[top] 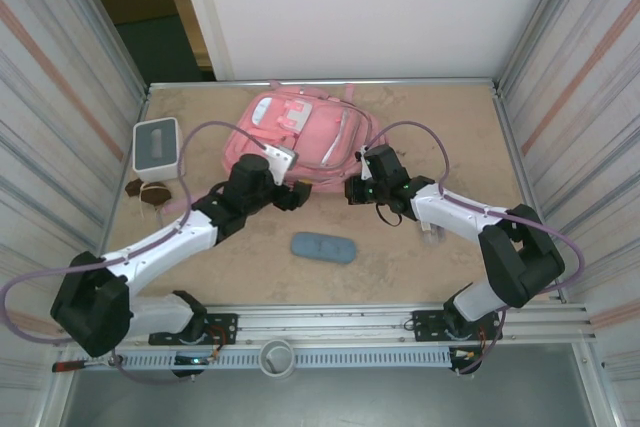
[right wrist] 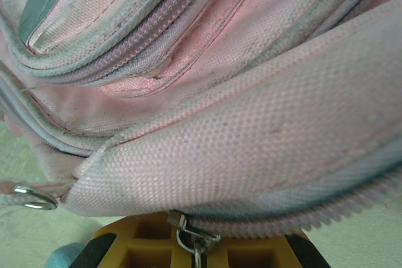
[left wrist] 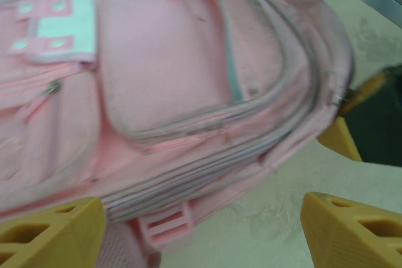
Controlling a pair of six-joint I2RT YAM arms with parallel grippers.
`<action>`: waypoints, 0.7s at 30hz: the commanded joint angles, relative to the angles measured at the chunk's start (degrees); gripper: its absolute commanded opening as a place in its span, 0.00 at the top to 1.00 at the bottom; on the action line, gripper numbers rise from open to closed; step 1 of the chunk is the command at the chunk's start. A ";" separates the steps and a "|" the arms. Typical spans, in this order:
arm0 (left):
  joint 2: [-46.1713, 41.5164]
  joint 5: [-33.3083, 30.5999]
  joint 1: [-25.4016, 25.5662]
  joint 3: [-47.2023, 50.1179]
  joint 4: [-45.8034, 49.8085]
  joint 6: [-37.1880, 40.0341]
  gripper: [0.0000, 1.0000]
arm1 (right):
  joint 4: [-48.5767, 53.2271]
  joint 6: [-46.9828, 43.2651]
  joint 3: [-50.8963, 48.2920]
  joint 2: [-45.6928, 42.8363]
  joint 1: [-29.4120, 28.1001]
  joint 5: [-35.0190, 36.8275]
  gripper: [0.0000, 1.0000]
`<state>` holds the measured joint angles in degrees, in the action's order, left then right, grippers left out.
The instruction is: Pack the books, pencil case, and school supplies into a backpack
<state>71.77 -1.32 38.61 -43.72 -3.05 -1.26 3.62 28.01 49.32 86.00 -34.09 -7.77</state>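
Observation:
The pink backpack (top: 300, 132) lies flat at the back middle of the table, its pockets facing up. My left gripper (top: 297, 193) is open at its near edge. The yellow fingers (left wrist: 50, 230) stand wide apart around the bottom seam and a pink buckle (left wrist: 164, 225). My right gripper (top: 352, 190) is at the bag's near right corner, shut on a metal zipper pull (right wrist: 188, 233) of the backpack (right wrist: 207, 130). The blue-grey pencil case (top: 323, 247) lies on the table in front of both grippers. The books are out of view.
A white box with a grey top (top: 156, 145) stands at the left, with dark brown lumps (top: 150, 192) just in front of it. A small pale slim item (top: 432, 237) lies beside the right arm. Striped walls close in both sides.

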 commanded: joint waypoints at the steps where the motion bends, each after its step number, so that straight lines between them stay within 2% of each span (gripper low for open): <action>1: 4.31 -1.60 3.12 -1.34 -3.31 10.59 0.19 | -0.80 0.42 2.63 -3.58 0.42 -2.41 1.00; 7: 13.00 -3.63 6.44 -5.58 -4.60 15.97 0.21 | -1.07 0.38 2.45 -3.78 0.50 -2.77 1.00; 13: 19.15 -7.13 6.74 -9.42 -5.14 16.24 0.28 | -1.51 0.06 1.77 -3.93 0.49 -3.50 1.00; 21: 23.11 -9.59 6.14 -10.76 -7.41 17.50 0.58 | -0.99 -2.52 0.17 -5.80 0.56 -4.62 1.00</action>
<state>93.47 -9.32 45.08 -52.56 -6.98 14.87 5.02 27.77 49.28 85.08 -33.23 -9.04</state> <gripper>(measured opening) 0.435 0.074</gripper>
